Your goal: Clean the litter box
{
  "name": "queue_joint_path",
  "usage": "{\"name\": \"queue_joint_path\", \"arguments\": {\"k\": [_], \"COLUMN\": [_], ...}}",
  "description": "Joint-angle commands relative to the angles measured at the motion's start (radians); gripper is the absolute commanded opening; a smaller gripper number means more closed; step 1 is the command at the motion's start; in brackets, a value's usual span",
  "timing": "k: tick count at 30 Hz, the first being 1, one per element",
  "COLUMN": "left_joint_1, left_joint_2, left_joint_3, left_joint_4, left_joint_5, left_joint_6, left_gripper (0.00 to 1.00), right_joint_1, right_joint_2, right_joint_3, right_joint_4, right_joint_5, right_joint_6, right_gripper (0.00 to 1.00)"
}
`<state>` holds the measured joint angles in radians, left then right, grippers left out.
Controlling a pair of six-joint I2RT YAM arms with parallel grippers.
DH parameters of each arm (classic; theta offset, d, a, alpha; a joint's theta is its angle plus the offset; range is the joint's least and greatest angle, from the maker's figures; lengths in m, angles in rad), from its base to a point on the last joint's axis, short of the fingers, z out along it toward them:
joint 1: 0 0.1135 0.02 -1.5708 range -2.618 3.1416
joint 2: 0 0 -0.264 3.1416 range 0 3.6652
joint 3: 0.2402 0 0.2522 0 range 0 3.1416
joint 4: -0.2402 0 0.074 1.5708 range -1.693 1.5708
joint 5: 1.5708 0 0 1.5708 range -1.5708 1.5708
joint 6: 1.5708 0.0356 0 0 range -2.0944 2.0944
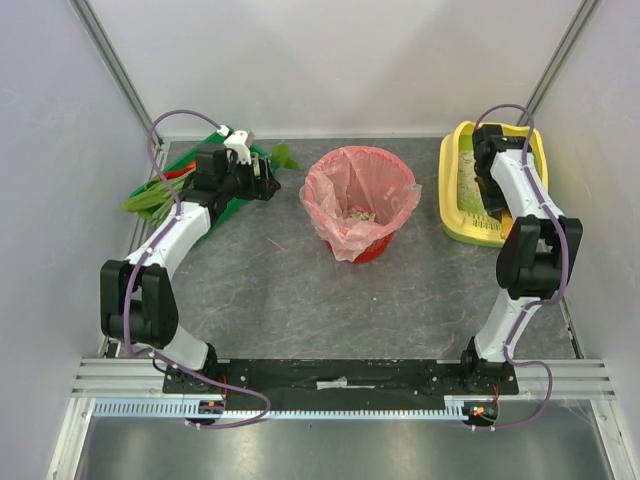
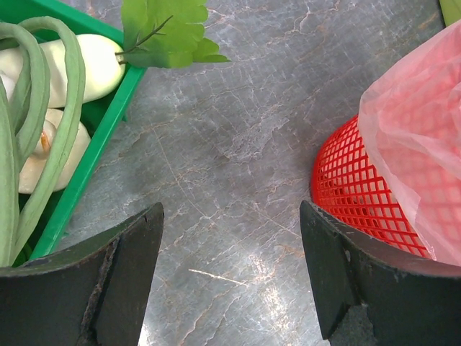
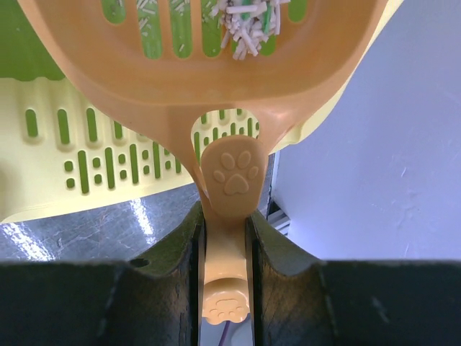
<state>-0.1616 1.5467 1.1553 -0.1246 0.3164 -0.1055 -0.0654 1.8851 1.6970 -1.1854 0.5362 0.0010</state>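
right fingers (image 3: pixel 277 252) pinching orange scoop (image 3: pixel 216 65), grey marbled tabletop (image 1: pixel 300 300), white walls (image 1: pixel 330 60)

Red mesh basket (image 1: pixel 372 250) lined with pink bag (image 1: pixel 330 185) sits mid-table toward 12 o'clock, pale bits (image 1: pixel 358 215) at its bottom. Green tray (image 2: pixel 108 115) at 10 o'clock holds long green beans (image 2: pixel 72 94) and white vegetables (image 2: pixel 97 65), leafy sprig (image 2: pixel 166 29) over its edge. Grey marbled table (image 2: pixel 238 144).

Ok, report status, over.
Left gripper open, empty, by green tray. Right gripper shut on scoop, litter in it, over litter box. Nothing between it and red basket.
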Motion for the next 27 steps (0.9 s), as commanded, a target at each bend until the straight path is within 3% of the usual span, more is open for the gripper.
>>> {"name": "queue_joint_path", "arguments": {"k": [1, 4, 7, 9, 10, 14, 16, 17, 20, 22, 24, 27], "left_joint_1": [0.008, 0.008, 0.008, 0.008, 0.01, 0.01, 0.01, 0.01, 0.01, 0.01, 0.01, 0.01], "left_joint_2": [-0.017, -0.017, -0.019, -0.022, -0.022, -0.016, -0.02, -0.02, -0.016, -0.019, -0.02, -0.017], "left_joint_3": [-0.002, -0.002, -0.002, -0.002, -0.002, 0.0, 0.003, 0.001, 0.001, 0.006, 0.001, 0.0], "left_joint_4": [0.046, 0.045, 0.045, 0.042, 0.04, 0.045, 0.042, 0.042, 0.046, 0.043, 0.043, 0.046], "left_joint_5": [0.01, 0.009, 0.012, 0.009, 0.006, 0.013, 0.012, 0.01, 0.019, 0.018, 0.013, 0.019], "left_joint_6": [0.013, 0.013, 0.015, 0.015, 0.015, 0.012, 0.013, 0.01, 0.007, 0.007, 0.007, 0.007], "left_gripper": [0.83, 0.83, 0.83, 0.83, 0.83, 0.83, 0.83, 0.83, 0.83, 0.83, 0.83, 0.83], "right_joint_1": [-0.021, 0.016, -0.06, 0.007, 0.018, -0.116, -0.025, -0.008, -0.12, -0.058, -0.013, -0.129], "right_joint_2": [0.012, -0.018, -0.006, -0.045, -0.056, -0.027, -0.067, -0.079, -0.026, -0.049, -0.078, -0.018], "right_joint_3": [0.015, -0.02, -0.002, -0.019, -0.051, -0.027, -0.036, -0.04, 0.005, 0.012, -0.013, 0.032], "right_joint_4": [-0.02, 0.023, 0.006, 0.047, 0.067, 0.028, 0.07, 0.102, 0.042, 0.093, 0.125, 0.046], "right_joint_5": [-0.008, 0.059, -0.037, -0.064, 0.029, -0.085, -0.078, 0.005, -0.123, -0.151, -0.032, -0.195], "right_joint_6": [0.05, 0.02, 0.073, 0.007, 0.007, 0.091, 0.007, 0.013, 0.097, -0.026, -0.016, 0.071], "right_gripper": [0.0, 0.0, 0.0, 0.0, 0.0, 0.0, 0.0, 0.0, 0.0, 0.0, 0.0, 0.0]}}
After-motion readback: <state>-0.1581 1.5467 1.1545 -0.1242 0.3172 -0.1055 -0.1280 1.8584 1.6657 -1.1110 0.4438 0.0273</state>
